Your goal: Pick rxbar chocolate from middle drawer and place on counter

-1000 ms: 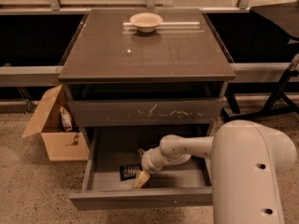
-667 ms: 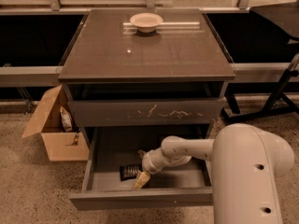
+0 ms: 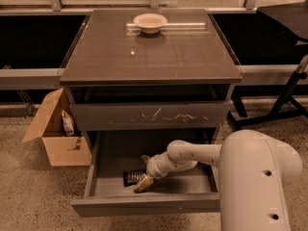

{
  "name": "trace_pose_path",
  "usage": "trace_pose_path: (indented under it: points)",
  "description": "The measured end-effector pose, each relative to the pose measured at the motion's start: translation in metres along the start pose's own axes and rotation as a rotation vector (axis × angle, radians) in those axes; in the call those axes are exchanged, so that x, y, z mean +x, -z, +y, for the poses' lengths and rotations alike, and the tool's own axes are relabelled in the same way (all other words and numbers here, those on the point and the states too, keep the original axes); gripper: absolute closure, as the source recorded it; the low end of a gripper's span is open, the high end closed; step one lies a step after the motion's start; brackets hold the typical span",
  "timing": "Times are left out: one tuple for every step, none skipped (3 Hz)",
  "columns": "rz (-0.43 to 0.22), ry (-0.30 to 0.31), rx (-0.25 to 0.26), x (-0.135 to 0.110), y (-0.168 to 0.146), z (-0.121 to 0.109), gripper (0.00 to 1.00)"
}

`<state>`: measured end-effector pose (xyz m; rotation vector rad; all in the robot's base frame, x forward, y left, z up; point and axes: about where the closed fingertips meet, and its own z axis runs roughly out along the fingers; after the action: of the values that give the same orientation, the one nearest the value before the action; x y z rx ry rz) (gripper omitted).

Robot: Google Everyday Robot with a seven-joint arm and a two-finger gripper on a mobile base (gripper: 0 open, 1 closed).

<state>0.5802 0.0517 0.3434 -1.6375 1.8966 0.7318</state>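
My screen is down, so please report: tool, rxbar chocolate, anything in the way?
Tool low inside open middle drawer, beside rxbar chocolate. Bar flat on drawer floor, not yet lifted. Bowl at far edge of counter.

- The counter (image 3: 144, 61): smooth, glossy dark grey-brown slab that catches a bright spot of light and pale streaks.
- The bowl (image 3: 150, 22): pale and smooth with a faint sheen; ceramic or plastic, cannot tell which.
- The upper drawer front (image 3: 149, 115): matt dark grey, marred by pale scratches.
- The middle drawer (image 3: 144, 207): matt dark grey, with a plain, unmarked front.
- The rxbar chocolate (image 3: 132, 177): black wrapper with pale lettering.
- The gripper (image 3: 142, 173): down inside the middle drawer, at the bar; its tip is matt tan.
- The arm (image 3: 192, 153): smooth off-white shell that looks like plastic.
- The cardboard box (image 3: 53, 129): matt brown cardboard.
- The floor (image 3: 38, 196): speckled beige, like stone.
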Motion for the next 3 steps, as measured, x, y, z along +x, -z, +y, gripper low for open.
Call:
trace_pose_path:
  points:
    - [0.0,0.0,0.0,-0.006,0.006,0.0,0.75]
    - [-0.001,0.0,0.0,-0.008,0.008,0.001,0.98]
    - [-0.101,0.047,0.015,-0.021,0.032,0.001,1.0]
